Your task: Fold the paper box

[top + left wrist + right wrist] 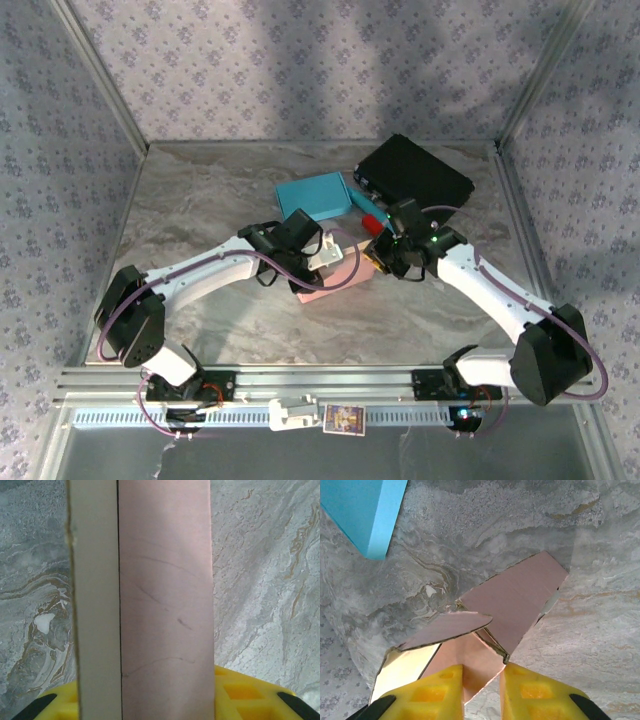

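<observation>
The pink paper box (338, 280) lies half-folded at the table's middle, between my two grippers. In the left wrist view a pink panel (165, 595) and a cream panel (95, 605) of the paper box run upward between the yellow fingers (250, 695). My left gripper (322, 256) (145, 702) is closing across them. From the right, my right gripper (380, 252) (482, 680) reaches, part open, to a pink flap (477, 660) at the box's corner. Both its yellow fingertips (440, 685) are at that flap. Other flaps (520, 595) stand loose and spread beyond it.
A blue box (315, 195) (370, 510) lies just behind the paper box, with a black box (415, 172) at the back right and a small red object (372, 216) between them. Patterned walls ring the marble table (200, 200). A metal rail (330, 385) runs along the near edge.
</observation>
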You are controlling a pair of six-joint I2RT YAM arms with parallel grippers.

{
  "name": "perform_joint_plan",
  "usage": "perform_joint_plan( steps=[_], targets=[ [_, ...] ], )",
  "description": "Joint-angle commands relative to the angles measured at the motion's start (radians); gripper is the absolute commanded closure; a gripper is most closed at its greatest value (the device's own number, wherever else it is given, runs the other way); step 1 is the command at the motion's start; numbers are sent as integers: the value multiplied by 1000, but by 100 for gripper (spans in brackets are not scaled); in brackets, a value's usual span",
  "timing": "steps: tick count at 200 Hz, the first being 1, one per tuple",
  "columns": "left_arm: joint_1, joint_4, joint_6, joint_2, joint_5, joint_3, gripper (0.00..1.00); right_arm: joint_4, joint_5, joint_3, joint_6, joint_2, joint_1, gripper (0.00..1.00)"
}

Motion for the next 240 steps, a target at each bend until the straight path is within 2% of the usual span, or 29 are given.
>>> perform_joint_plan(
  steps=[1,16,41,66,92,110,134,156,186,211,240],
  targets=[
    [-10,-37,-9,17,-11,19,66,-90,26,22,-23,24,2,74],
    [-10,-42,-1,16,-13,19,70,-93,15,54,-83,12,3,67],
    [-10,-49,14,6,-13,11,73,-122,39,133,-324,-57,3,60],
    [-7,-61,34,-9,-14,5,74,-196,78,189,-545,-132,-50,58],
    [-6,-85,58,-20,-14,3,74,-162,87,168,-828,-173,-106,59],
    [-4,-92,67,-29,-14,-2,74,-194,14,192,-979,-147,-148,59],
    [3,-92,72,-36,-13,-8,72,-283,-15,269,-1116,-55,-143,59],
    [5,-91,72,-32,-9,-4,70,-312,-35,285,-1152,-6,-118,54],
    [5,-85,66,-20,-8,5,65,-272,-95,247,-1044,8,-128,44],
    [5,-80,58,-17,-14,10,64,-254,-53,180,-1005,-4,-115,41],
    [5,-80,56,-13,-13,13,63,-270,-22,154,-1037,-2,-82,38]
  ],
)
